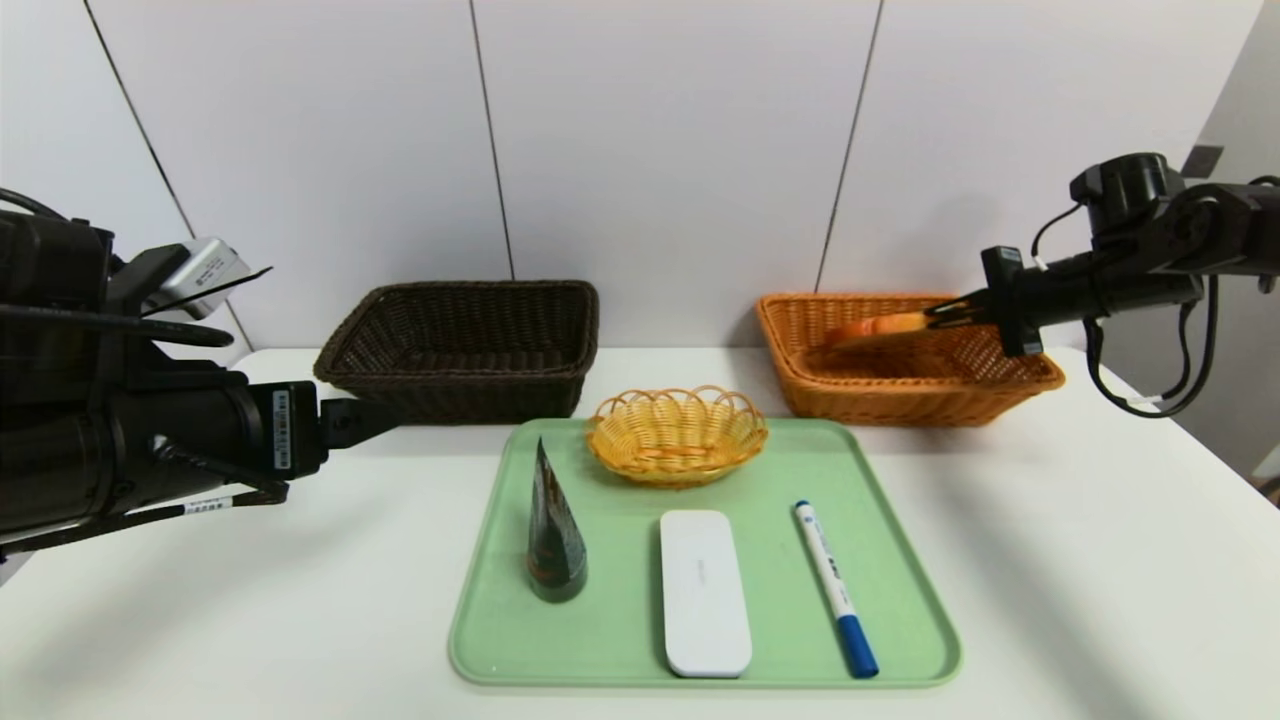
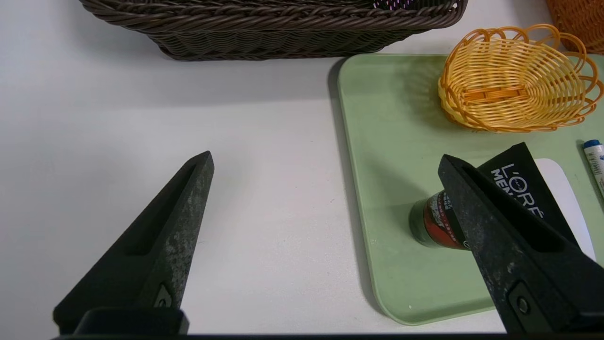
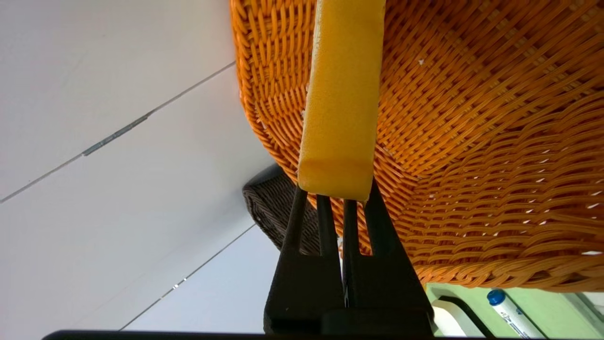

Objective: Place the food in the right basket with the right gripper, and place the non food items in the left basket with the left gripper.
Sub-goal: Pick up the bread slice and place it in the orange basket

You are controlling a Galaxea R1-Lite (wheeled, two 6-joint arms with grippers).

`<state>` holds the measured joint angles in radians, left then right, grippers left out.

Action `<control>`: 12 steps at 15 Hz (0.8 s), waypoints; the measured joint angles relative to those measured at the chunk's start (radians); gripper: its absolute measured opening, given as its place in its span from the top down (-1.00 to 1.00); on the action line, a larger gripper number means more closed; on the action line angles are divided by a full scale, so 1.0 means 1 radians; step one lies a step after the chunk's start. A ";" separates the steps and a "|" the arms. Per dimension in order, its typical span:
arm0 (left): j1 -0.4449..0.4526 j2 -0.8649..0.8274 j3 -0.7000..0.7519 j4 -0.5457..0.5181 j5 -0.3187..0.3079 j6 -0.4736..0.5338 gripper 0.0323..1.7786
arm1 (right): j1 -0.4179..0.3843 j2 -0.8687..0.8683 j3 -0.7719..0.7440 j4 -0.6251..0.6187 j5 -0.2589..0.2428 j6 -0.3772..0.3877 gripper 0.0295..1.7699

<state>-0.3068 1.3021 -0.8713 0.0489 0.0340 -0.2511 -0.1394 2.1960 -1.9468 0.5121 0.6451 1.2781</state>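
My right gripper [image 1: 945, 312] [image 3: 335, 203] is shut on the edge of the food, a thick bread slice [image 1: 885, 328] [image 3: 342, 94]. It holds the slice above the inside of the orange right basket [image 1: 1000, 390] [image 3: 472, 141]. My left gripper [image 1: 375, 415] [image 2: 325, 160] hangs open over the bare table, left of the green tray [image 1: 620, 640] [image 2: 391, 141]. On the tray stand the dark cone packet [image 1: 552, 530] [image 2: 434, 222], the flat white case [image 1: 704, 592] [image 2: 561, 193] and the blue-capped marker [image 1: 835, 585] [image 2: 593, 156]. The dark brown left basket [image 1: 460, 350] [image 2: 264, 28] sits behind my left gripper.
A small yellow scalloped basket [image 1: 677, 435] [image 2: 514, 85] stands at the back of the tray. A white panelled wall rises right behind both big baskets. White table surface lies on both sides of the tray.
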 joint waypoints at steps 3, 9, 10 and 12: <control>0.000 0.002 0.000 0.000 0.000 0.000 -0.90 | 0.000 0.010 0.000 0.000 -0.001 -0.001 0.94; 0.000 0.005 -0.001 -0.019 0.003 0.001 -0.90 | -0.003 0.003 0.000 -0.010 0.003 0.000 -0.02; 0.000 0.005 0.002 -0.032 0.009 0.004 -0.90 | -0.003 -0.004 0.000 -0.010 0.003 -0.001 -0.14; 0.000 0.005 0.003 -0.067 0.034 0.010 -0.90 | 0.001 -0.028 -0.001 -0.010 0.003 -0.002 -0.31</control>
<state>-0.3068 1.3074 -0.8683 -0.0177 0.0681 -0.2409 -0.1379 2.1683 -1.9479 0.5026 0.6483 1.2757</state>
